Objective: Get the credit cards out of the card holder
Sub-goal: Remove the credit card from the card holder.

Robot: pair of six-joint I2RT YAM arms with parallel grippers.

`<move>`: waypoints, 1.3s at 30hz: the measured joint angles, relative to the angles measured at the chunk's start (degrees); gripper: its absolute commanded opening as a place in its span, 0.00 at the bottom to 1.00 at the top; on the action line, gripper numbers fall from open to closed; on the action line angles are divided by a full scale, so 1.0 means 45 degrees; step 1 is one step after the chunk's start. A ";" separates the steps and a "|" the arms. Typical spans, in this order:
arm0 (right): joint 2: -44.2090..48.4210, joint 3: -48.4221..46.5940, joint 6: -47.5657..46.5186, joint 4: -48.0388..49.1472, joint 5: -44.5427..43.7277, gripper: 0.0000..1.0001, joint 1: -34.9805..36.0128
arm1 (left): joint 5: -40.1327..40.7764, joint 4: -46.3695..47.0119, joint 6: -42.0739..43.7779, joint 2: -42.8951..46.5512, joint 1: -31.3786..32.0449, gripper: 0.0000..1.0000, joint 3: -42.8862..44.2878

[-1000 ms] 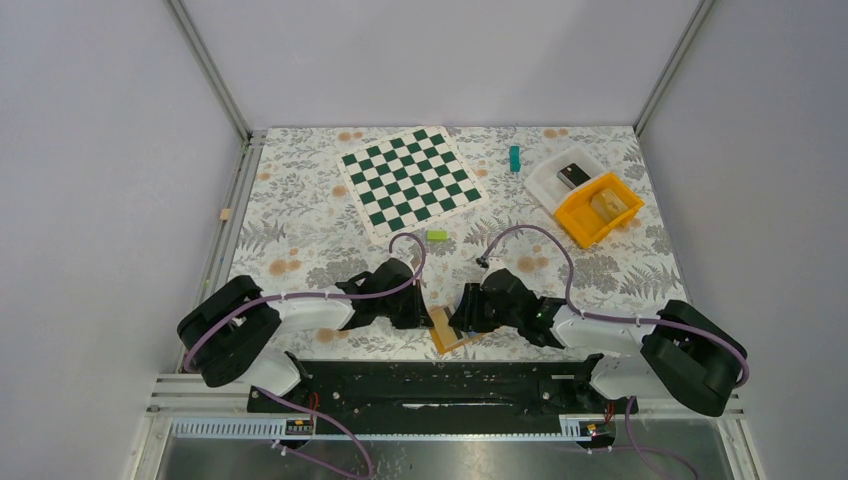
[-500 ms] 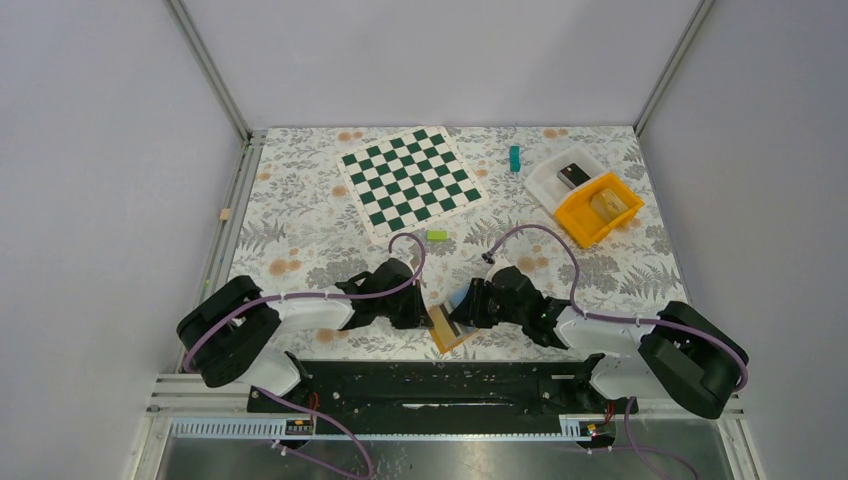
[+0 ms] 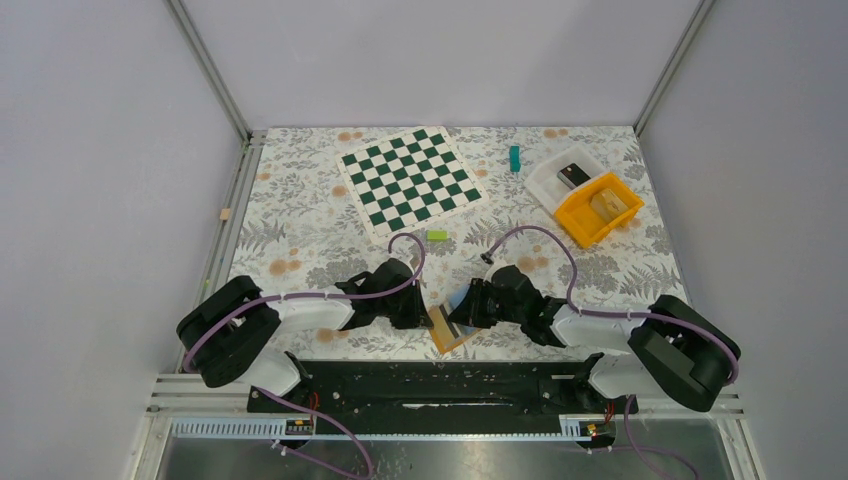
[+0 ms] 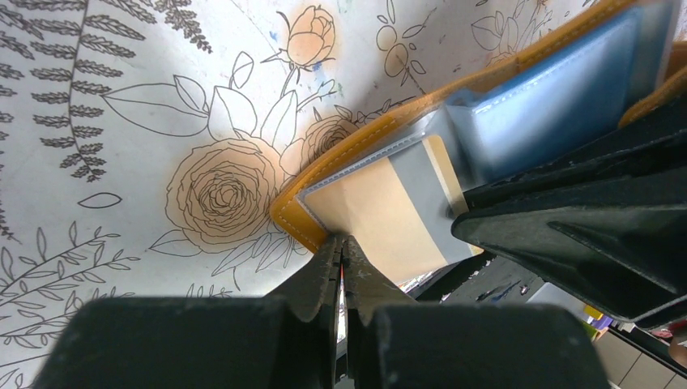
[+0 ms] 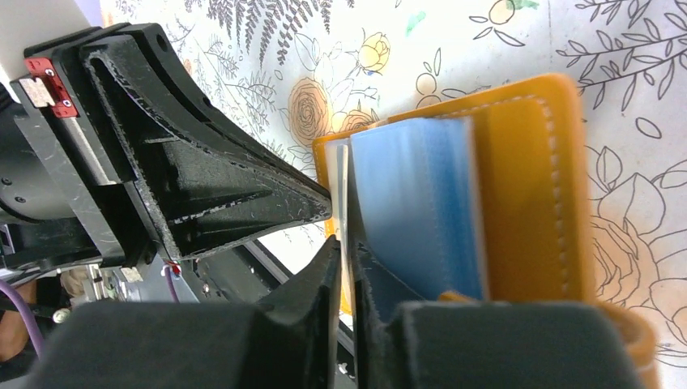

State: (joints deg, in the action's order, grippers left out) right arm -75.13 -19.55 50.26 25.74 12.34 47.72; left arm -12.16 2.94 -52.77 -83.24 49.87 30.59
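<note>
The orange card holder (image 3: 452,335) lies open near the table's front edge, between both grippers. My left gripper (image 4: 340,247) is shut on the holder's (image 4: 296,219) near corner. Light-blue credit cards (image 4: 559,97) stick out of its pocket. My right gripper (image 5: 347,251) is shut on the thin pale edge of one card. The other blue cards (image 5: 413,203) stand just right of its jaws against the orange flap (image 5: 526,186). From above, a blue card (image 3: 462,298) shows at the right gripper (image 3: 457,312), facing the left gripper (image 3: 428,320).
A green-and-white chessboard (image 3: 411,180) lies at the back centre, with a small green block (image 3: 436,236) in front of it. A teal block (image 3: 514,158), a white tray (image 3: 548,178) and an orange bin (image 3: 598,208) stand at the back right. The black base rail (image 3: 400,385) runs just in front of the holder.
My right gripper's jaws have narrowed onto a card. A light-blue card now shows above the holder, where none showed a second ago. The left gripper has not moved.
</note>
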 measured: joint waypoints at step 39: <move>0.5790 -0.0374 -0.1467 -0.5615 -0.0733 0.00 -0.1695 | 0.0097 -0.0845 -0.0136 -0.0024 0.0015 0.23 0.0447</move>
State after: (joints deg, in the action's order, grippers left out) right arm -49.08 -21.23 43.66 0.47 9.04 40.10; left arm -11.73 -0.86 -53.39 -83.35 49.93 32.60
